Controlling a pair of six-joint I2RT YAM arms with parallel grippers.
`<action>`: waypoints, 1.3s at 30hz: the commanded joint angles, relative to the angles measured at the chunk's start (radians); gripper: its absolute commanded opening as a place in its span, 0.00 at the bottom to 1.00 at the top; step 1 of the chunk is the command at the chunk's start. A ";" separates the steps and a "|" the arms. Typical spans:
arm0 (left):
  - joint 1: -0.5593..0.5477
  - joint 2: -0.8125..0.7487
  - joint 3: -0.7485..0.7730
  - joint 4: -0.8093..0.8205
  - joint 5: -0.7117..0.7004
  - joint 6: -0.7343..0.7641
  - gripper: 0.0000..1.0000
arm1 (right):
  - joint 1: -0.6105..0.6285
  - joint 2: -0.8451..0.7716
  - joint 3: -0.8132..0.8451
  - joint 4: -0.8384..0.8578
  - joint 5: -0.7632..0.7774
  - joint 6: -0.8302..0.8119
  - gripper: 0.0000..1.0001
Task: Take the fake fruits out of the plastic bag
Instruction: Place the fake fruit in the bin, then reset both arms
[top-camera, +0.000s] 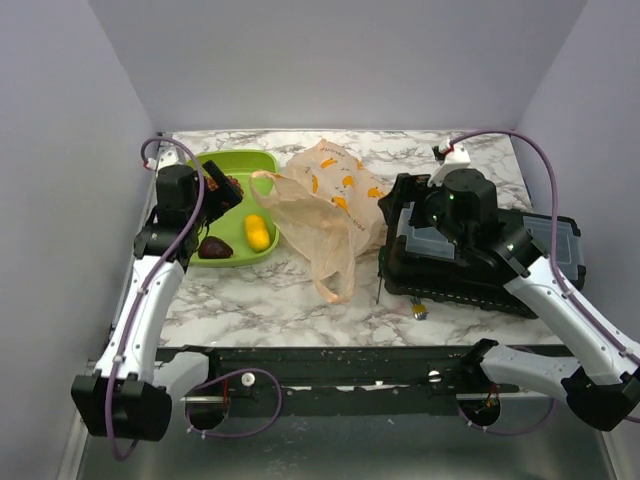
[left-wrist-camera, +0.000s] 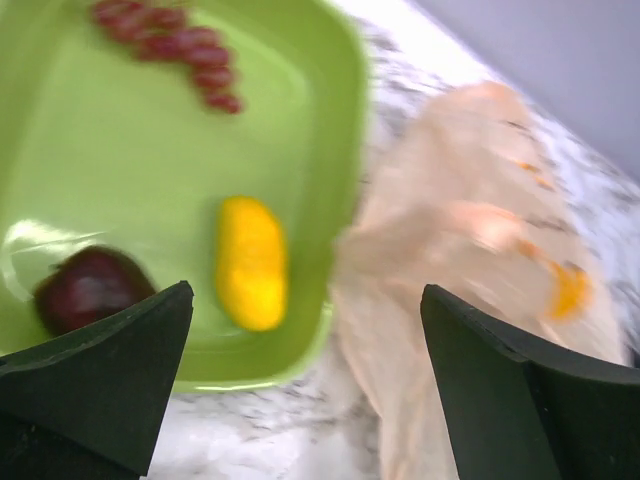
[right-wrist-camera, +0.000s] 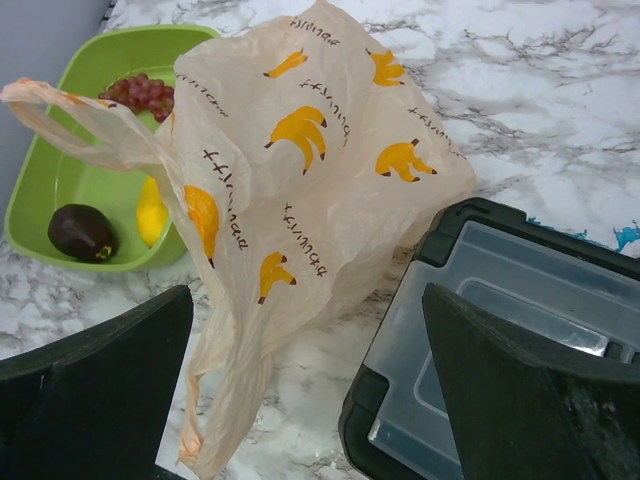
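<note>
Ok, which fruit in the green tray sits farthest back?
The red grapes, at the far end; the yellow fruit and dark fruit lie nearer the front.

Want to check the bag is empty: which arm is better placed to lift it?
Right, probably: the open right gripper faces the bag squarely. The left gripper, also open, hangs over the edge of the tray.

We see soft, even light in the top view, with only faint shadow under the crinkly translucent peach plastic bag (top-camera: 325, 215) on the white marbled surface (top-camera: 260, 300), and a dimmer near edge. Our left wrist view is smeared by blur: the bag and the lime-green rectangular plastic tray (left-wrist-camera: 340, 120) are both soft, and a pale glare patch sits on the tray's floor. The right wrist view is crisp and bright.
</note>
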 joint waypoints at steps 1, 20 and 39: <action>-0.086 -0.138 0.048 0.105 0.308 0.098 0.98 | 0.005 -0.060 0.030 -0.035 0.071 -0.004 1.00; -0.125 -0.508 0.191 0.357 0.487 0.260 0.99 | 0.005 -0.334 0.135 -0.138 0.339 -0.061 1.00; -0.125 -0.597 0.153 0.322 0.395 0.328 0.99 | 0.005 -0.418 0.102 -0.107 0.376 -0.023 1.00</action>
